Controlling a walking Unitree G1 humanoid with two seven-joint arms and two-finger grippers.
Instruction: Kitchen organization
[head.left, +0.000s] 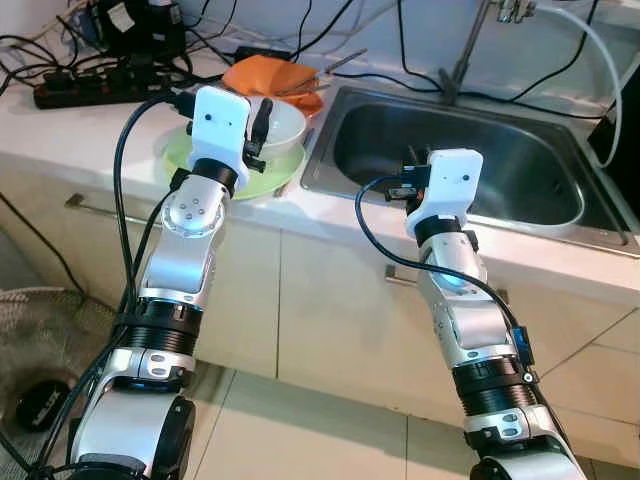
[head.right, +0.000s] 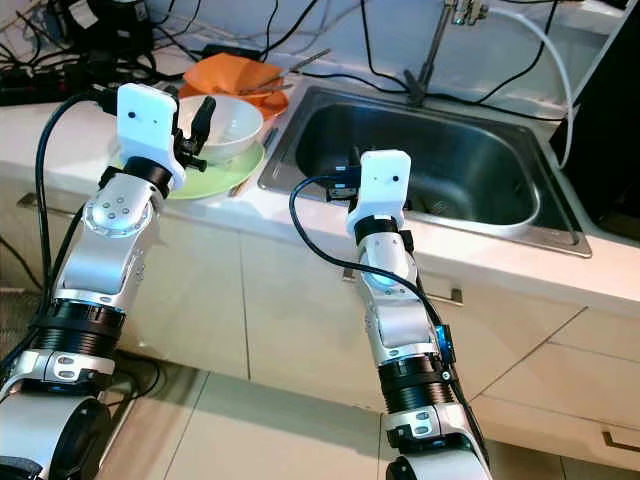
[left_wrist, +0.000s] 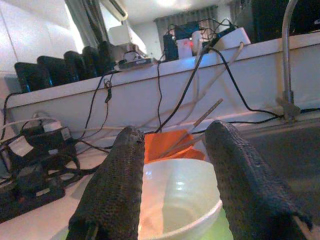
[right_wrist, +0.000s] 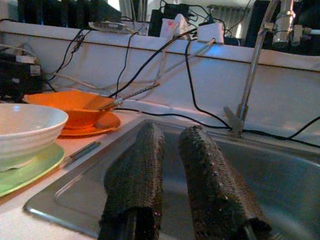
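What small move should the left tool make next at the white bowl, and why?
Probably lower the left tool a little so its fingers straddle the rim of the white bowl, then close. Its fingers are open and hang just over the near rim, and the bowl sits on the green plate beside the sink.

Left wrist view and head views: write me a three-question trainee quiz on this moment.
1. True or false: the left claw is open, its fingers either side of the white bowl.
2. What does the white bowl sit on? A) green plate B) sink floor C) power strip
3. Fill in: the right claw is over the ____.

Key:
1. True
2. A
3. sink
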